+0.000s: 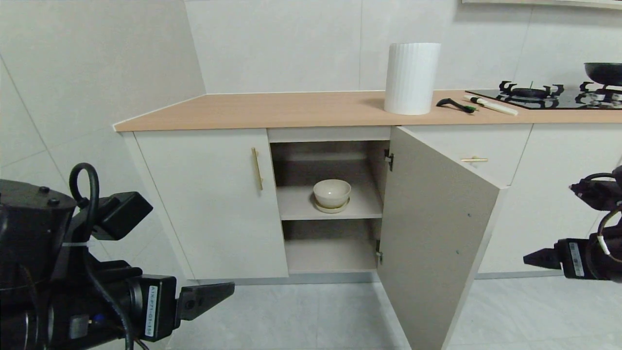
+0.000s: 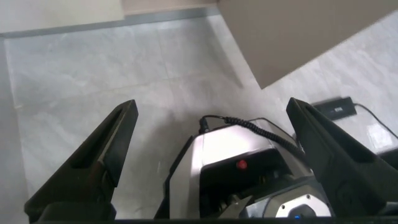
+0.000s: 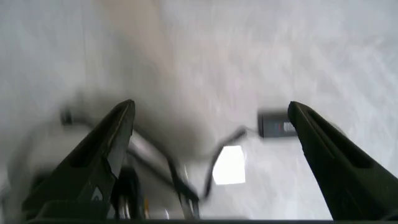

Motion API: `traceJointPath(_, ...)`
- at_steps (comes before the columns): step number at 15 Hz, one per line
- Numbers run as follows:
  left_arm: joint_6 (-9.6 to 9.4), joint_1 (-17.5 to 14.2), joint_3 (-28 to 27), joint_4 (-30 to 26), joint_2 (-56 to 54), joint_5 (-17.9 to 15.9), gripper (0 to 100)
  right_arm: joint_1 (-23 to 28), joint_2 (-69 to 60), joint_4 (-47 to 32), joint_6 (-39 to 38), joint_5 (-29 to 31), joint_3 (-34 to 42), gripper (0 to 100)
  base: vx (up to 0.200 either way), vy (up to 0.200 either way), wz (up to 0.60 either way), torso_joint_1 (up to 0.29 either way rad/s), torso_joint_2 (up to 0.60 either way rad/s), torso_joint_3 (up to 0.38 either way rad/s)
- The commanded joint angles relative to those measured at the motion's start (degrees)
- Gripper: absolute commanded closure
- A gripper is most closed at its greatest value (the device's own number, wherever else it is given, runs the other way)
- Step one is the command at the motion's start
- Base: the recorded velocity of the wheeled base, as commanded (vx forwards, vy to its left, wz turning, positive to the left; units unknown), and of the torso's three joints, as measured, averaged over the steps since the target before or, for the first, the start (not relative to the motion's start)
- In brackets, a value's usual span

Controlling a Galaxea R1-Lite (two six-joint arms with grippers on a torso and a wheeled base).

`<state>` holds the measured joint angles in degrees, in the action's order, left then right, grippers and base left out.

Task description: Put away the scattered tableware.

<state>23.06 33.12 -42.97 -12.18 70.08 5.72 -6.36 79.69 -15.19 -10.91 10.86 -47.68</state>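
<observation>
Counted: one bowl (image 1: 332,192); one saucer (image 1: 330,209); one white ribbed cylinder (image 1: 412,78); one black-handled tool (image 1: 455,104); one white-handled utensil (image 1: 491,105); one dark pan (image 1: 602,72); two burner grates (image 1: 530,90); two brass handles (image 1: 256,168)

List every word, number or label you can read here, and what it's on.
No text reads clearly.
Too small to read: the left arm's sticker.
Blurred: the right arm's sticker.
Blurred: the label on the black box.
No print seen: cabinet door, countertop, white canister.
</observation>
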Motion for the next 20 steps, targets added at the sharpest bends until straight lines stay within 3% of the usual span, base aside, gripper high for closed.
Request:
traceJointPath(1,-0.04,0.0,0.1,0.0,0.0,0.0,0,5.7,6.5,6.0,-0.5,-1.3,-0.6,0,0.0,0.0,0.0,0.0,0.0,0.0)
traceJointPath(5,0.05,0.0,-0.1,0.2,0.2,0.0,0,5.2,12.4,17.9,-6.6,-1.8,0.5,0,0.0,0.0,0.0,0.0,0.0,0.0)
traceJointPath(7,-0.04,0.0,-0.1,0.1,0.0,-0.1,0,3.9,14.4,19.9,-11.7,-5.1,0.2,0,0.0,0.0,0.0,0.0,0.0,0.0)
traceJointPath(10,-0.04,0.0,-0.1,0.2,-0.3,-0.1,0,3.7,15.8,22.1,-13.2,-5.9,0.1,0,0.0,0.0,0.0,0.0,0.0,0.0)
traceJointPath(12,-0.04,0.0,-0.1,0.1,-0.2,-0.2,0,1.4,17.5,26.3,-19.8,-6.0,0.2,0,0.0,0.0,0.0,0.0,0.0,0.0)
traceJointPath(16,0.05,0.0,-0.3,0.1,-0.1,-0.1,0,-0.2,17.9,27.1,-20.9,-6.1,0.6,0,0.0,0.0,0.0,0.0,0.0,0.0)
traceJointPath(20,0.05,0.0,-1.4,0.1,-0.4,0.3,0,-6.9,18.7,27.1,-23.0,-9.1,0.2,0,0.0,0.0,0.0,0.0,0.0,0.0)
